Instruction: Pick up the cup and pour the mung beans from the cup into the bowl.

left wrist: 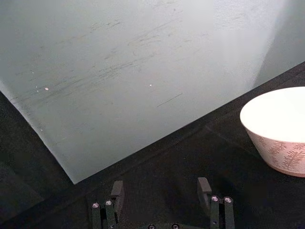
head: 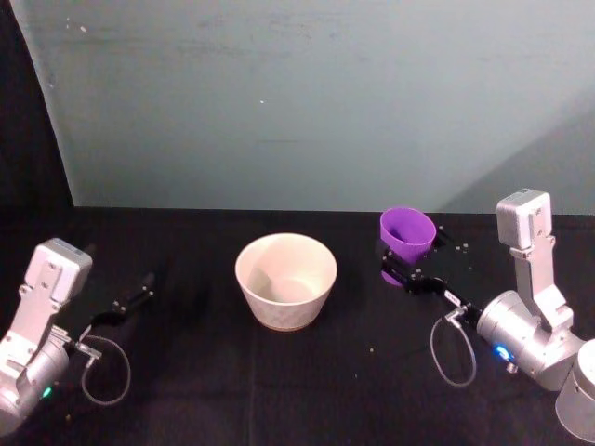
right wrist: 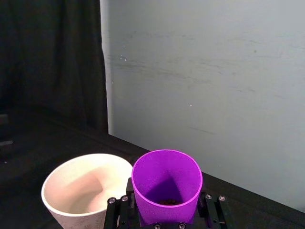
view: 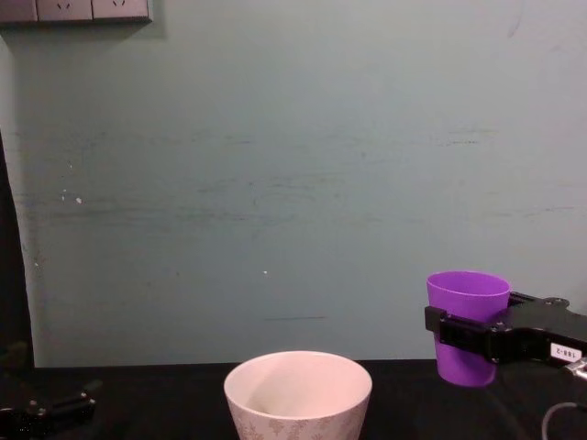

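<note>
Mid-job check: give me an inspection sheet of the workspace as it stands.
Surface: black tabletop, flat.
Job's things: purple cup upright, to the right of the white bowl; mung beans dark at the cup's bottom; none seen in the bowl.
Clutter: tiny specks near the cup.
Grippers: right gripper shut on the cup; left gripper open, empty, at the table's left.
Cables: left wrist loop, right wrist loop, both off the job's things.
Surroundings: pale wall behind; dark curtain.

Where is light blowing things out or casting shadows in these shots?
Left wrist view: the bowl is washed out to flat white inside. Head view: a slanted shadow darkens the wall beyond the cup in the right pincer; the left pincer sits dark against the dark table at left. Right wrist view: shade pools over the beans in the cup's bottom.
</note>
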{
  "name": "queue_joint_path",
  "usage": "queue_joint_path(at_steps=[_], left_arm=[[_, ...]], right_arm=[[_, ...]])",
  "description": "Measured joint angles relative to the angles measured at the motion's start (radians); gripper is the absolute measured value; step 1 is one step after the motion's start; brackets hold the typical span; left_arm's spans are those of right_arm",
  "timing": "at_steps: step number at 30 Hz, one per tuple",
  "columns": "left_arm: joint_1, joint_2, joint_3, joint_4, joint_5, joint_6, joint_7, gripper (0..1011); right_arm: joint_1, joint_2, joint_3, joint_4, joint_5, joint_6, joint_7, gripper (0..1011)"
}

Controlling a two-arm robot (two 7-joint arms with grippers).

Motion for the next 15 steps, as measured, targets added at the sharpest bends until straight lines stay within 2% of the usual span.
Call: queue_joint_path(at_steps=[15], left_arm=[[0.000,0.000,0.000,0.000,0.000,0.000,0.000,1011]], right_arm=[[0.000,0.000,0.000,0.000,0.000,0.000,0.000,718]])
